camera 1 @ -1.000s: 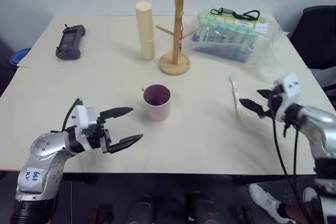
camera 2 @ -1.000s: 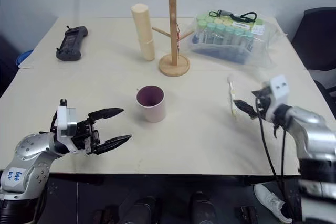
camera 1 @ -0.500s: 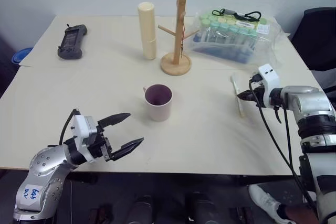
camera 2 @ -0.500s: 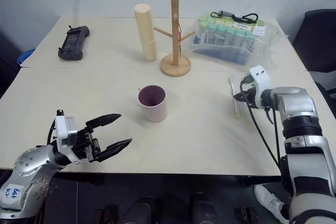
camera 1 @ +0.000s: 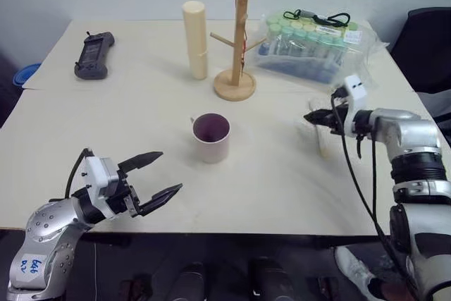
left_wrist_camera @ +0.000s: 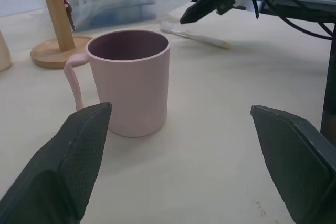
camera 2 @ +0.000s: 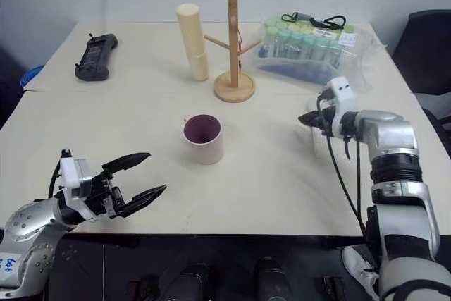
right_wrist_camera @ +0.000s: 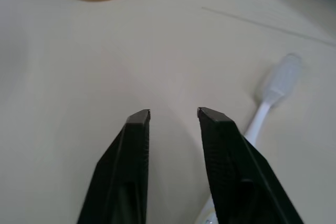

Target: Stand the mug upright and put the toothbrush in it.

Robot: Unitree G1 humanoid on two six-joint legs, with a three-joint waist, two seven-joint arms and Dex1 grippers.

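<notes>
Near the middle of the table (camera 1: pixel 141 111), a little toward its front edge, the mug (camera 1: pixel 211 137) stands upright with its dark purplish mouth open to the ceiling and nothing inside it; its handle (left_wrist_camera: pixel 74 81) points toward the left side of the table. The toothbrush (camera 1: pixel 318 134) lies flat on the tabletop well to the right of the mug, near the right edge, its bristle head (right_wrist_camera: pixel 279 78) toward the back of the table.

The right gripper (camera 1: pixel 311 117) hangs just over the toothbrush with its two black fingers (right_wrist_camera: pixel 137 145) parted by a narrow gap and nothing between them; in the right wrist view the brush lies beside one finger rather than in the gap, and whether that finger touches it is hard to say. The left gripper (camera 1: pixel 161 176) is held near the front edge, left of the mug and apart from it, fingers (left_wrist_camera: pixel 79 145) spread wide and empty, pointing toward the mug.

Toward the back, a wooden branched stand (camera 1: pixel 238 47) rises from a round base, with a tall cream cylinder (camera 1: pixel 195 40) just to its left. Right of the stand sits a clear plastic bag (camera 1: pixel 313 47) packed with green-capped tubes, a black cord lying on top. A black handheld controller (camera 1: pixel 94 55) lies near the back left corner. Bare tabletop separates the mug from the toothbrush.
</notes>
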